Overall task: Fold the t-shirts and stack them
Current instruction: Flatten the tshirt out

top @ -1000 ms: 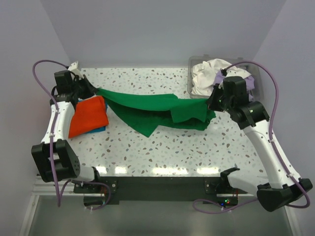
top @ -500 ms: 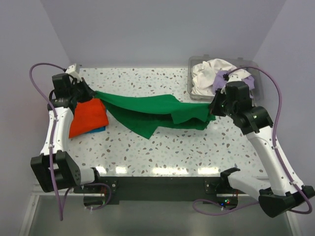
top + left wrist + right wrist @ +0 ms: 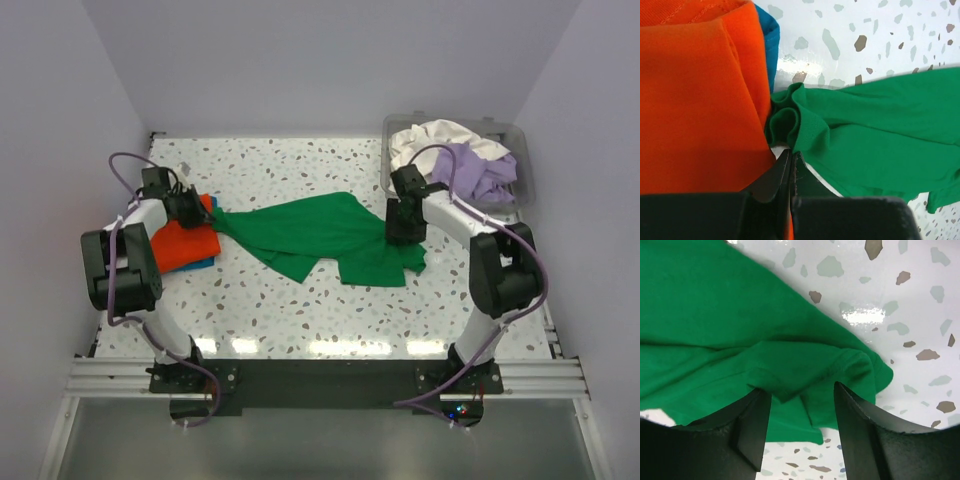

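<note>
Left wrist view: the left gripper (image 3: 790, 159) is clenched on a bunched end of the green shirt (image 3: 875, 120), right beside the orange shirt (image 3: 695, 100). The right gripper (image 3: 800, 390) stands released, jaws apart over the far end. With that end free, a pull could rumple the green shirt or drag the orange shirt askew.

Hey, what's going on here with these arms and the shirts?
Two robot arms are folding t-shirts. The left hand is shut on a bunched edge of the green t-shirt, beside the folded orange t-shirt lying on a blue t-shirt. The right hand is open just above the green one's other end, gripping nothing. The green t-shirt lies rumpled on the table, not yet folded. A white t-shirt and a lavender t-shirt sit in the clear bin.
</note>
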